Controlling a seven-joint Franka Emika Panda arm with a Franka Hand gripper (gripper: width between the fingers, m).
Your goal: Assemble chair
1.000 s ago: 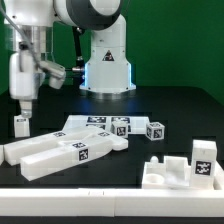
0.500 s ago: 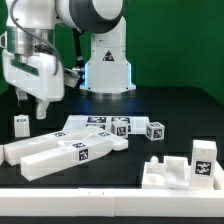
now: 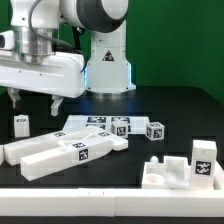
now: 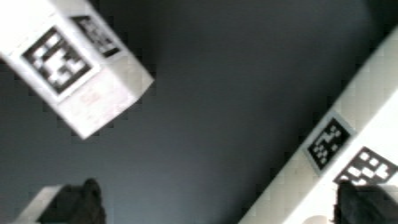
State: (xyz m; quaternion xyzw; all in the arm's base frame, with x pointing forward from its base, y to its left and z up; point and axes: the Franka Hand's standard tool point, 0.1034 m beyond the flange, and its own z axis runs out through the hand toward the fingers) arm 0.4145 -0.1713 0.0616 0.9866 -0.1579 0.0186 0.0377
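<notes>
**A:** What sits nearest?

**B:** A long white rail, across the bottom of the exterior view. At lower left, two long bars (image 3: 60,152) of the chair lie flat side by side. Their long axes run from the lower left corner up toward the centre.

**A:** Behind them?

**B:** The flat slab (image 3: 88,124) lies at mid-frame, stretched left to right. One tagged cube is in front of it, another just to its right, and a small upright piece (image 3: 20,124) stands near the left edge.

**A:** The gripper?

**B:** The gripper (image 3: 33,102) hangs in the upper left, above that piece in the picture. Its jaws are spread wide, with nothing between them. The robot base (image 3: 108,62) stands farthest back.
</notes>
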